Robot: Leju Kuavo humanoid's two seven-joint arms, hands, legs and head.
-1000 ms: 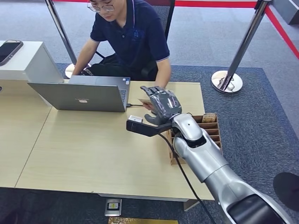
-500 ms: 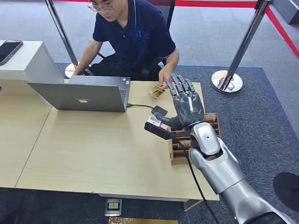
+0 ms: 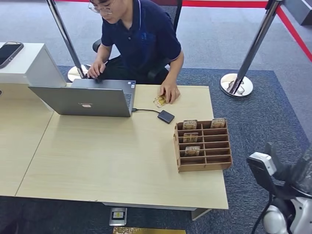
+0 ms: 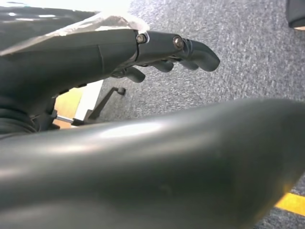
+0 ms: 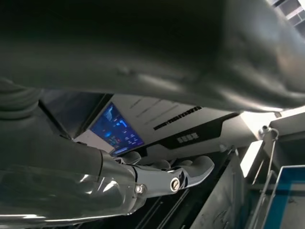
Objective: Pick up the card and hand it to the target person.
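Under the person's hand point(image 3: 169, 92) lies the card point(image 3: 159, 101), well apart from right hand point(image 5: 158, 179)'s empty fingers point(image 5: 196, 168).

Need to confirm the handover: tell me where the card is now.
In the head view the card lies on the table's far edge, under the person's hand, just beyond the small dark box.
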